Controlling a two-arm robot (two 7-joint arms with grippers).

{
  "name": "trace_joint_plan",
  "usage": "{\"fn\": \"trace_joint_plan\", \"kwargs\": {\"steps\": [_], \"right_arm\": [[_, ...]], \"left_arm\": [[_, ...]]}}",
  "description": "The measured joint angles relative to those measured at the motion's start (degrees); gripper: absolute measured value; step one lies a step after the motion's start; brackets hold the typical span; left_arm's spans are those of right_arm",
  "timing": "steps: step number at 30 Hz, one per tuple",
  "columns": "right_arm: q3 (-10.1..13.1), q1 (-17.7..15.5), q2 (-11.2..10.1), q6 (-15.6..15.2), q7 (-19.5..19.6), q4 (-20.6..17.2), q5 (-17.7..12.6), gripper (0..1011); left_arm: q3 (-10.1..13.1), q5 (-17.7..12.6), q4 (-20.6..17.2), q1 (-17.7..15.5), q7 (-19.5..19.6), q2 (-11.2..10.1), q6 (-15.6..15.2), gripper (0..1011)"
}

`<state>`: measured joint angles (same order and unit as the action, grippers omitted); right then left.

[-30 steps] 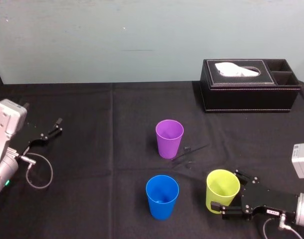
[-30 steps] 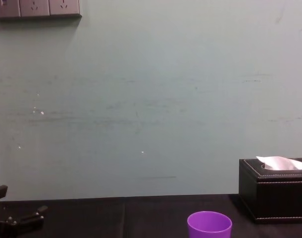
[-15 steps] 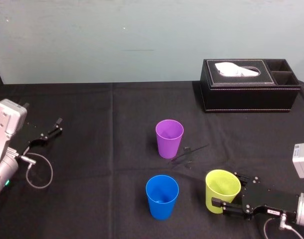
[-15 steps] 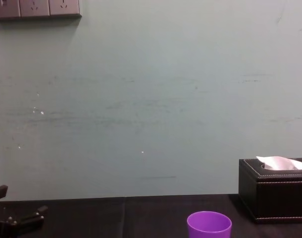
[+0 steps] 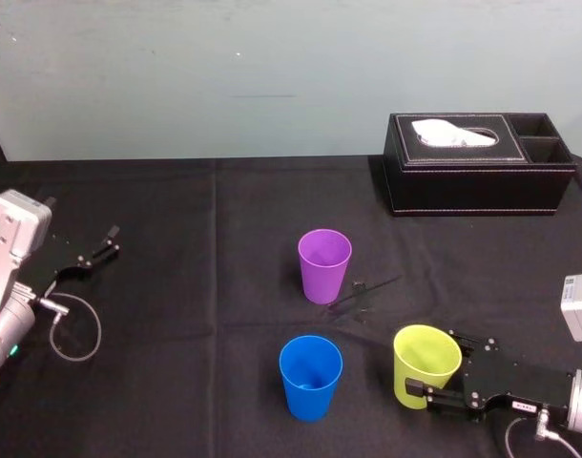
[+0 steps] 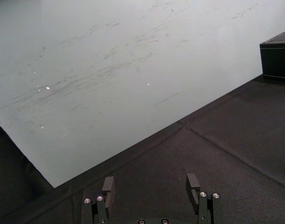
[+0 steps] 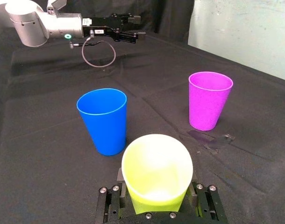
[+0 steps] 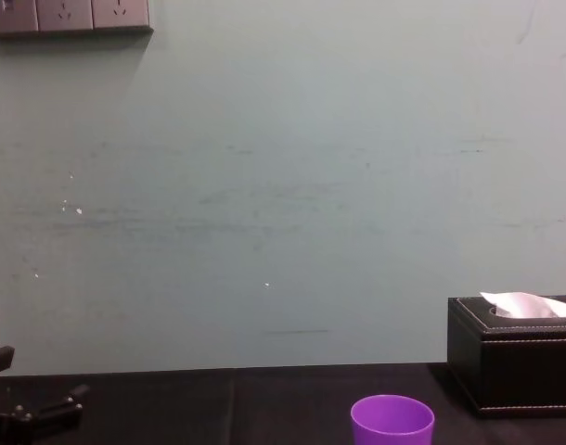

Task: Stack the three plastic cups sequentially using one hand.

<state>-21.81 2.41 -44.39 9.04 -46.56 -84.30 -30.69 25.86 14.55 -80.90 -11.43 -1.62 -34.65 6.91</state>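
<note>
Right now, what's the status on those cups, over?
Right gripper jaws shut on yellow-green cup. Left gripper parked far left, open. Blue cup, purple cup upright, apart. Nothing blocks the blue cup.

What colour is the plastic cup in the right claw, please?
Yellow-green tapered plastic cup; clearest in the right wrist view.

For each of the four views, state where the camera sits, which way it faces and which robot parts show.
Head: high, looking down on the table; left gripper parked left, right gripper holding the yellow-green cup.
Chest: low, facing the wall; left gripper at lower left, purple cup.
Left wrist: looks past its open fingers towards the wall.
Right wrist: looks over the held cup towards the blue cup.
Shared: head and right wrist show all three cups.
</note>
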Motion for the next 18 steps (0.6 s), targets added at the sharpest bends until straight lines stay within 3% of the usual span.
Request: {"fn": "trace_joint_plan", "kwargs": {"steps": [9,18], "right_arm": [[0.8,-1.3,-0.5,-1.2,4.4,-2.8,1.8,729],[3.5,-1.9,-2.0,-6.9,6.2,-7.6,-2.0,729]], "left_arm": [[0.0,0.0,0.0,0.0,0.0,0.0,0.0,1000],[0.0,0.0,0.0,0.0,0.0,0.0,0.0,1000]]}}
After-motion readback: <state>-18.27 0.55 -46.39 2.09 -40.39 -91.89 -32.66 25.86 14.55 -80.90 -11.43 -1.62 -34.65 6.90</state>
